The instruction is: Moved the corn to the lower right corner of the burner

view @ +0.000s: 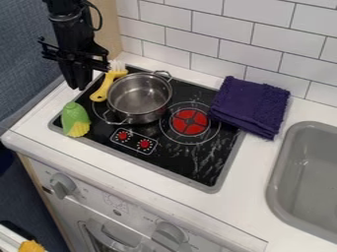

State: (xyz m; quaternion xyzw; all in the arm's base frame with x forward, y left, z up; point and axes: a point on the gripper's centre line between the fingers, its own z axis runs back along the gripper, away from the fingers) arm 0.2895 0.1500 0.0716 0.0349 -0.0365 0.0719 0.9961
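Corn [76, 119], green with yellow end, on left end of black cooktop [194, 165], at grey rim. Gripper [78, 87] above and behind corn, pointing down, fingers together, apart from corn. Metal pot [139, 97] on left burner, beside yellow-handled brush [105, 86]. Folded purple cloth [250, 104] over cooktop's right edge, between red burner [189, 122] and grey sink [284, 172].
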